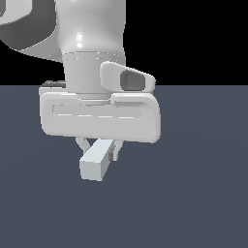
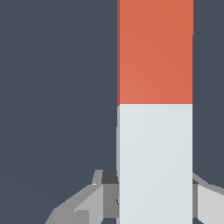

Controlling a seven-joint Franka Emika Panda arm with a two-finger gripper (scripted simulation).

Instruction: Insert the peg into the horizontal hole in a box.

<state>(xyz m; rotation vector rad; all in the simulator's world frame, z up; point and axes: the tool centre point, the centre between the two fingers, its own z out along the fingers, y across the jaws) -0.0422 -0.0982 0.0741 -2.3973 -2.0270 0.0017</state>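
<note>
My gripper (image 1: 99,147) is shut on the peg (image 1: 96,162) and holds it above the dark floor. In the exterior view only the peg's white end shows, sticking out toward the camera below the hand. In the wrist view the gripper (image 2: 155,202) has one finger on each side of the peg's white half (image 2: 155,162). The peg's orange-red half (image 2: 155,52) runs on away from the fingers (image 2: 97,199). The box and its hole are out of view in both frames.
A flat dark blue-grey floor (image 1: 203,193) lies under the hand. The robot's white wrist and hand body (image 1: 97,116) fill the upper middle of the exterior view and hide what is behind them.
</note>
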